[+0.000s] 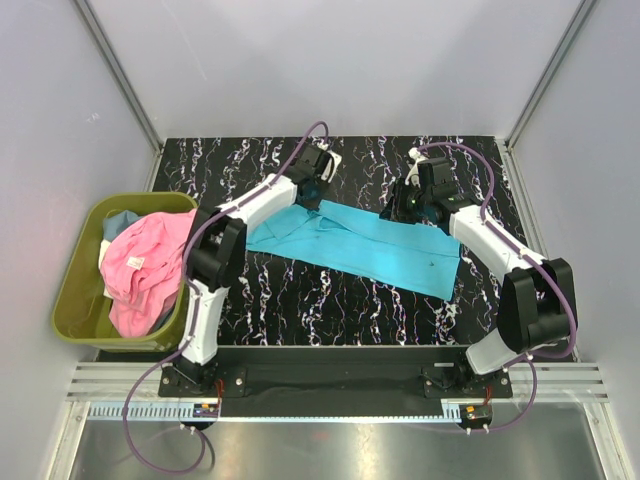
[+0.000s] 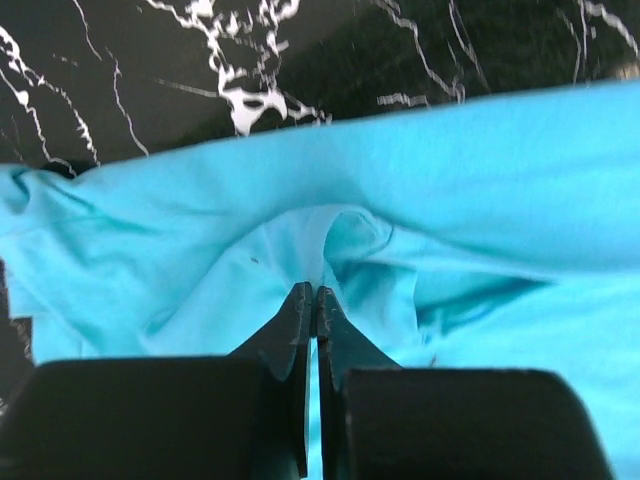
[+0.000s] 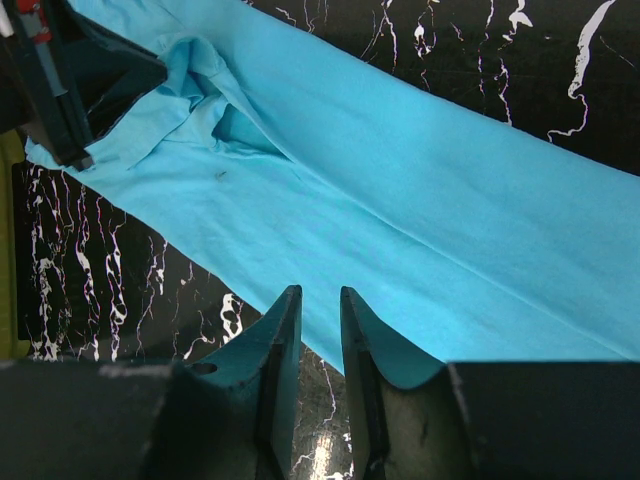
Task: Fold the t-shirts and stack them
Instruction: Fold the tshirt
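The turquoise t-shirt lies spread in a long band across the middle of the table, running from the far-left area down toward the right edge. The left gripper sits at the shirt's far-left end with its jaws closed tight on a raised fold of the cloth. The right gripper is over the shirt's far edge toward the right, its jaws a narrow gap apart, and no cloth is caught between them; a pink t-shirt lies heaped in the olive-green bin at the table's left edge.
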You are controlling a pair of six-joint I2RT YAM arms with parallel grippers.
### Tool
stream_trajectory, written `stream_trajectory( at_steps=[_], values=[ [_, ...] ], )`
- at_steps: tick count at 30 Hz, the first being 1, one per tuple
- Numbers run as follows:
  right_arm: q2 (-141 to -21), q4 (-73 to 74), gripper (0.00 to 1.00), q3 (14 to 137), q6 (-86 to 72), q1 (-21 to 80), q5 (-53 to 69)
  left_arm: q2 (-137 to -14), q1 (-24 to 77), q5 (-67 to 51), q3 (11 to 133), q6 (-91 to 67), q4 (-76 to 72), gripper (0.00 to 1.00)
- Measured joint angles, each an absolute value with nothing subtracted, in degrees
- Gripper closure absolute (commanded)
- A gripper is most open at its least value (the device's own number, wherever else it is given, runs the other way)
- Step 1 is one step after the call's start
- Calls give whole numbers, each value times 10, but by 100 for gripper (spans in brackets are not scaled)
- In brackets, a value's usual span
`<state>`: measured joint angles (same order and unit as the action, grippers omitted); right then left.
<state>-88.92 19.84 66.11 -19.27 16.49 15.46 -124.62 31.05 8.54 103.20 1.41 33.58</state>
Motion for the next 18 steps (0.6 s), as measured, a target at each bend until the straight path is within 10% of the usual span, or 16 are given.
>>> stream_trajectory(
  at_steps=[18],
  values=[
    [-857,208,71,651,-199,165,152,-1174,310,47,1004,93,424,100]
  ],
)
